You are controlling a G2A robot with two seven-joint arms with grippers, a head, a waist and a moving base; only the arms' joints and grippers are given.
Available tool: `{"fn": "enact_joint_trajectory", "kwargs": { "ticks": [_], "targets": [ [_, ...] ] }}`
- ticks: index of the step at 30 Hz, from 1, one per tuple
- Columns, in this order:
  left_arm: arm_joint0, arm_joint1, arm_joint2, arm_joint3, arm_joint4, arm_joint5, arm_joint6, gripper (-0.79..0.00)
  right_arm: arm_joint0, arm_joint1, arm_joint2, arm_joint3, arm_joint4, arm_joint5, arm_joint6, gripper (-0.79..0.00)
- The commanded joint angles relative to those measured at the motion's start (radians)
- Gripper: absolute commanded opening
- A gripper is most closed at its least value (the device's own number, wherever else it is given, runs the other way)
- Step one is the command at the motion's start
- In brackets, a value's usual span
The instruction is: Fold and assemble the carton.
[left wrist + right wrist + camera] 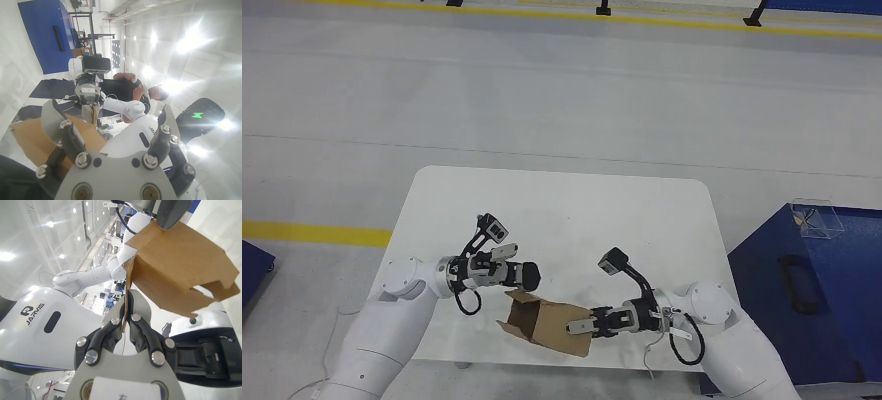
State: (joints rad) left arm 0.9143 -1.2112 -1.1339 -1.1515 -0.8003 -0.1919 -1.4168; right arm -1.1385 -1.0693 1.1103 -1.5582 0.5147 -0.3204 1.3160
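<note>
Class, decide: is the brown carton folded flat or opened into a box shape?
Opened up: the carton forms a hollow sleeve, its end not yet closed.

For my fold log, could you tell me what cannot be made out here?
- Whether the left gripper touches the carton: too small in the top view, cut off by the right wrist view's edge.
- How much flap the right gripper holds: hidden between its fingers, right wrist view.
</note>
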Motion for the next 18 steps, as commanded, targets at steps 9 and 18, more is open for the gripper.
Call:
{"fn": "enact_joint_trajectory", "kwargs": {
  "ticks": [9,18],
  "targets": [
    [0.003,-0.006,0.021,0.023,-0.012,-0.009,-0.028,0.000,0.013,0.005,0.034,0.005,0.035,-0.002,-0.004,-0.785],
    [0.006,-0.006,0.019,0.018,-0.014,-0.018,-0.023,0.000,0.013,0.005,0.034,0.005,0.035,-0.002,-0.004,-0.785]
  ]
}}
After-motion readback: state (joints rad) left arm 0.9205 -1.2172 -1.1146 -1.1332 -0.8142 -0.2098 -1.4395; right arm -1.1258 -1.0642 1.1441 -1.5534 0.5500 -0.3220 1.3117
